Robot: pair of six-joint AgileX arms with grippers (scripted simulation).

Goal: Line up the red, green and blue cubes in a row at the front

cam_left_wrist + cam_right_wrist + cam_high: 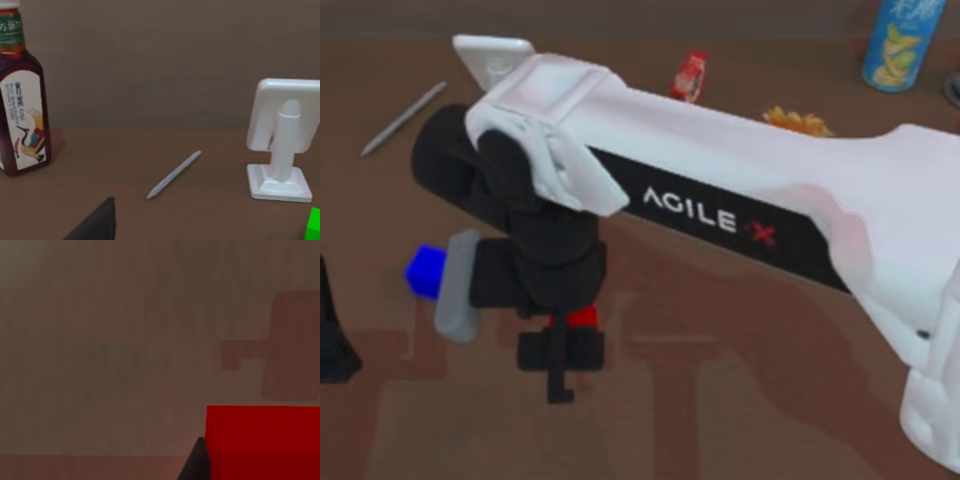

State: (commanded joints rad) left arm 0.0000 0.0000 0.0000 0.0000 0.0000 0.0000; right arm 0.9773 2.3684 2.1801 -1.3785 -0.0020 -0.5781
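Left arm [332, 340]: parked at 9 o'clock of the top view, only a dark edge in frame. Fingers not readable; cannot tell whether apart or together.

Blue cube [423, 270]: on the table at about 8 o'clock, partly hidden by the grey wrist fitting of the right arm. Sitting slightly turned against the table's edges. No long axis, all sides equal.

Right gripper [570, 325]: reached across from 3 o'clock to just below centre-left, pointing straight down. Judged clamped on the red cube [582, 318], which peeks out between the black fingers; right wrist view filled at one corner by a red face [262, 440] beside a dark fingertip [197, 462]. Whether lifted or resting on the table not clear. Faces seen square-on; no long axis.

Green cube [314, 225]: absent from the top view, probably under the arm; a sliver caught at the edge of the left wrist view, near the white stand [280, 150].

Other stock: pen [402, 118] at 10 o'clock, red snack packet [689, 76] at 12 o'clock, blue can [900, 42] at 1 o'clock, bottle [20, 95] in the left wrist view.

Progress, as judged: early. Red in hand, blue near the front but not aligned with anything, green yet to be brought. No row formed.
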